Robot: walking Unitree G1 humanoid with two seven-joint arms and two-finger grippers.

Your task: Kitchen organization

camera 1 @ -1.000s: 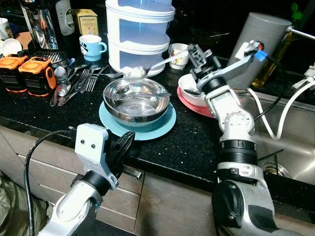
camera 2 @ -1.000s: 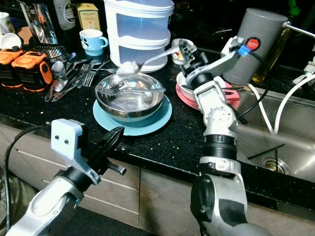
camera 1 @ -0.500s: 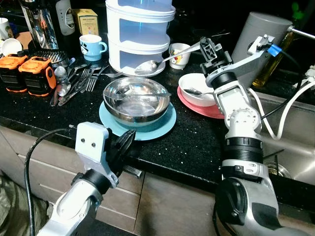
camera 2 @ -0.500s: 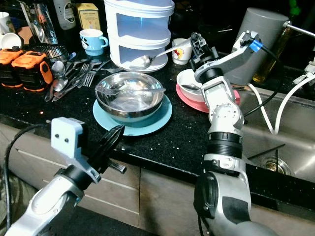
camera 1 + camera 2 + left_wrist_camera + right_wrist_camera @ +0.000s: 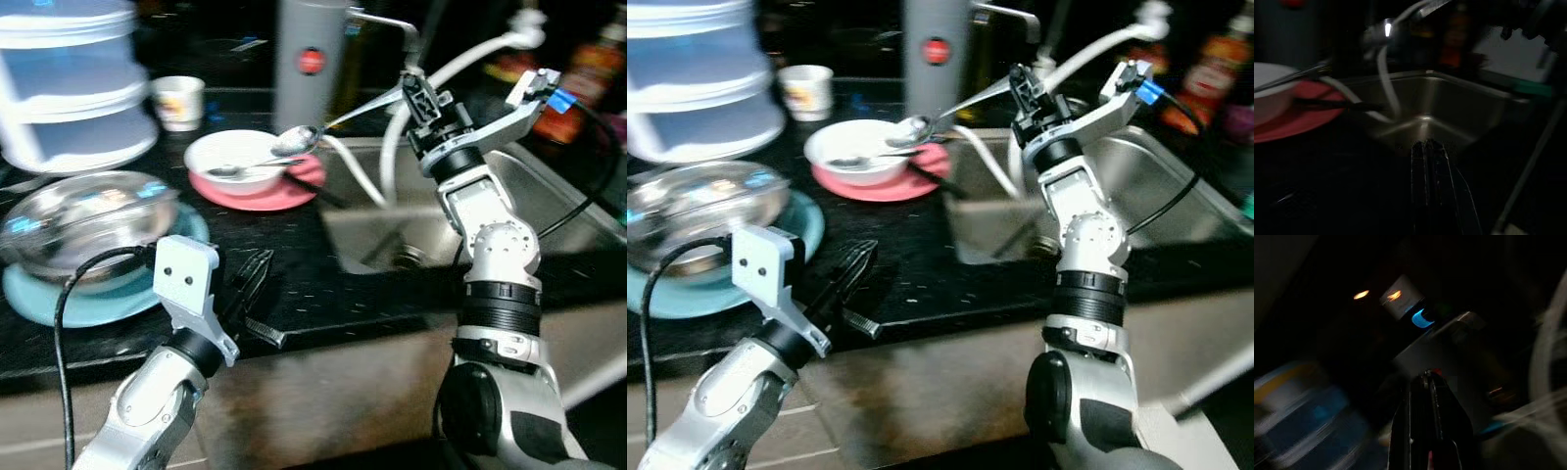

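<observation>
The right gripper (image 5: 421, 93) clamps the long silver spoon (image 5: 338, 121) over the steel sink's (image 5: 367, 230) corner; lower it level, release gently. The left gripper (image 5: 257, 277), fingers together, idles at the counter edge.

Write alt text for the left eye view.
The right gripper holds a spoon raised over the counter edge between a white bowl on a pink plate and the sink. The left gripper rests idle near the counter's front edge, beside a steel bowl on a blue plate.
</observation>
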